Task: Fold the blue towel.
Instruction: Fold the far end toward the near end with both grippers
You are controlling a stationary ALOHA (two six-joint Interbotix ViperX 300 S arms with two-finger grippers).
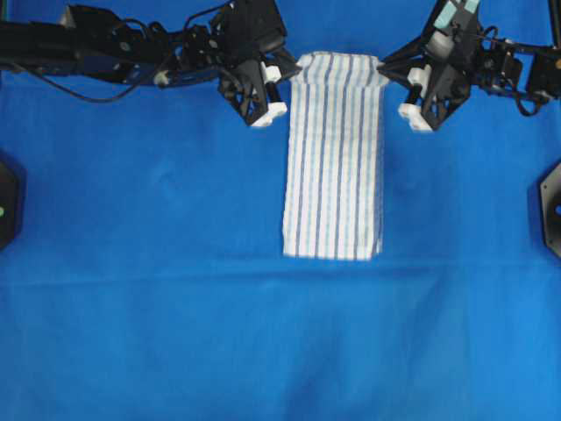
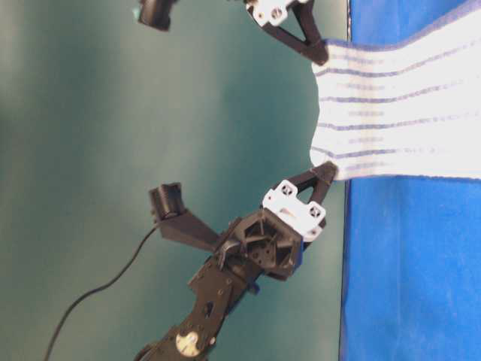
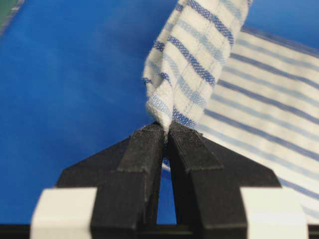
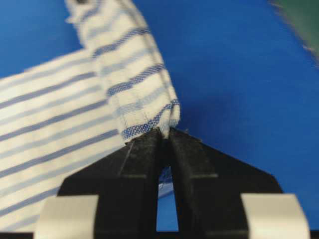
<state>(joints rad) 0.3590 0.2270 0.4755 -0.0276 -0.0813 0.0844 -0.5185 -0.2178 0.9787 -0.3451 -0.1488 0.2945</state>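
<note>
The blue towel (image 1: 335,167), white with thin blue stripes, lies as a long narrow strip in the middle of the table, its near end flat. Its far end is lifted off the sheet. My left gripper (image 1: 296,74) is shut on the far left corner; the left wrist view shows the pinched cloth (image 3: 199,59) rising from the closed tips (image 3: 167,130). My right gripper (image 1: 384,72) is shut on the far right corner; the right wrist view shows that corner (image 4: 129,79) bunched at the closed tips (image 4: 164,133). The lifted end also shows in the table-level view (image 2: 398,113), stretched between both grippers.
A plain blue sheet (image 1: 175,333) covers the whole table. Black fixtures stand at the left edge (image 1: 7,202) and the right edge (image 1: 550,206). The table's far edge (image 2: 347,256) lies just behind the grippers.
</note>
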